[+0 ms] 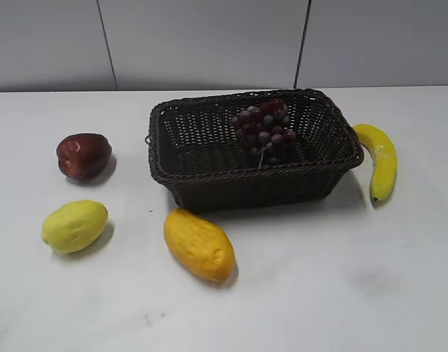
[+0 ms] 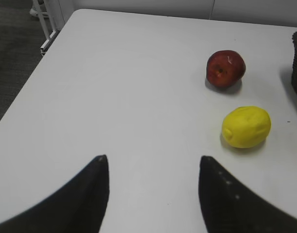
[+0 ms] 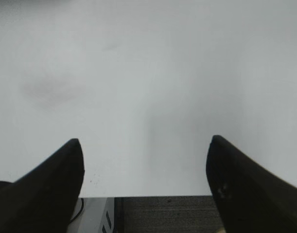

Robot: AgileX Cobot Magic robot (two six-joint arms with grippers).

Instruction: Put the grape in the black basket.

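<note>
White surface under grey wall panels, seen at a slant from above. Grape bunch lying inside the black basket, toward its back right part, dark red and purple berries piled against the far wall, a thin stem hanging down at the front of the bunch. Basket standing upright near the middle of the surface, braided rim all round. Just right of the basket, touching or nearly touching its rim, a banana curving toward the camera. Close to the basket's front left corner, an orange-yellow mango. Farther left, well apart from the basket, a dark red apple and, nearer the camera, a yellow lemon.

Left hand spread open above bare surface, nothing between its dark fingers, apple and lemon ahead to its right. Right hand likewise wide open, empty, hanging at the surface's near edge.
</note>
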